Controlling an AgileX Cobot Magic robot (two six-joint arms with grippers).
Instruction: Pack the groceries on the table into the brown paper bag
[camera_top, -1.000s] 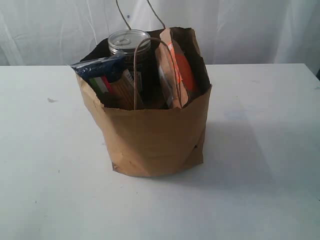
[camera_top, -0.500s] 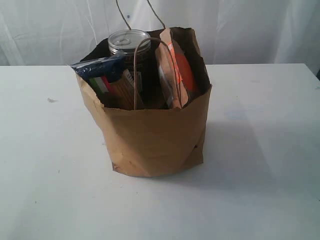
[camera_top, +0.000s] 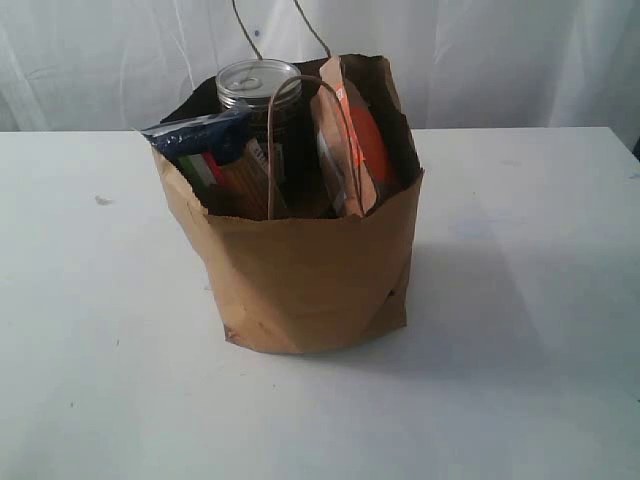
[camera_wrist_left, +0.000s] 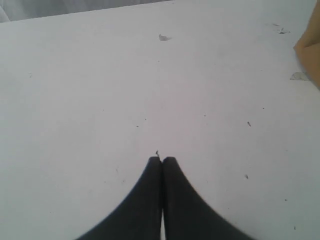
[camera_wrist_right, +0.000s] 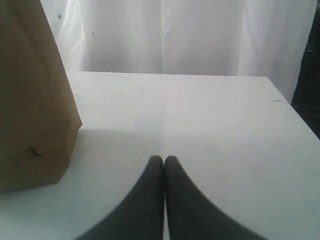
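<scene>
White table (camera_top: 520, 400) | brown paper bag (camera_top: 310, 280) unmoved since earlier | left gripper (camera_wrist_left: 161, 159), right gripper (camera_wrist_right: 163, 158) pressed together, empty

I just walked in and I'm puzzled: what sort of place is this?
Probably a lab or test setup, not a shop: a plain white table, a white curtain behind it, and one brown paper bag of groceries standing on it.

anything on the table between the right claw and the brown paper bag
Nothing visible does. In the right wrist view only white table shows between the shut right claw and the side of the brown paper bag.
</scene>
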